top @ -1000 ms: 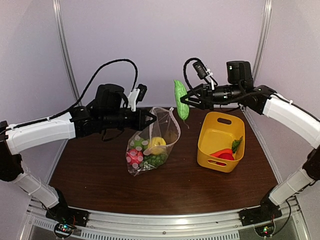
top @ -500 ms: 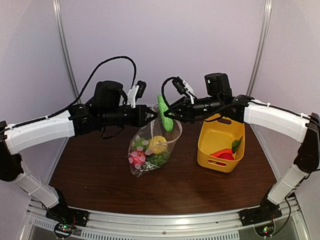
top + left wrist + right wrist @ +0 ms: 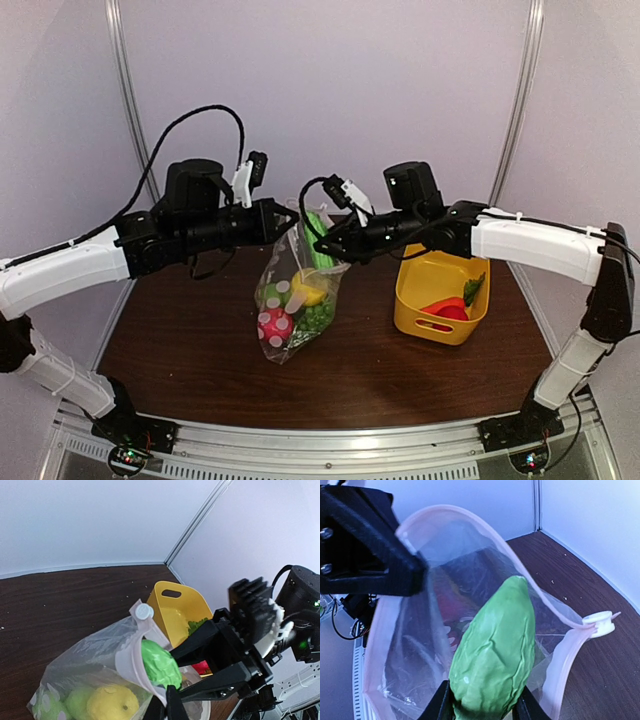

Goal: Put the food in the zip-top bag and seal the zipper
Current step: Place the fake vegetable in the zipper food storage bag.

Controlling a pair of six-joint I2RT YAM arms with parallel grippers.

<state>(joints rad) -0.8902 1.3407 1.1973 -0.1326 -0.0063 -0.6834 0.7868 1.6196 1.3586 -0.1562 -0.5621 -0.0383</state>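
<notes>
My left gripper [image 3: 287, 213] is shut on the rim of the zip-top bag [image 3: 288, 312] and holds its mouth up and open; in its wrist view the pinched rim [image 3: 131, 652] curls beside the fingers. Inside lie a yellow lemon [image 3: 307, 292], green grapes [image 3: 316, 317] and a red fruit [image 3: 271, 324]. My right gripper [image 3: 322, 246] is shut on the green cucumber [image 3: 496, 650], whose tip pokes into the bag's mouth [image 3: 470, 555]. The cucumber also shows in the left wrist view [image 3: 160, 664]. The white zipper slider [image 3: 600, 621] sits at the rim's end.
A yellow handled basket [image 3: 412, 290] stands at the right on the brown table [image 3: 180, 350]; it holds red food [image 3: 446, 309] and a green piece [image 3: 472, 289]. Walls close the back and sides.
My right gripper has carried the cucumber left and down from beside the bag into the bag's mouth. My left gripper has lifted the bag's rim a little higher.
</notes>
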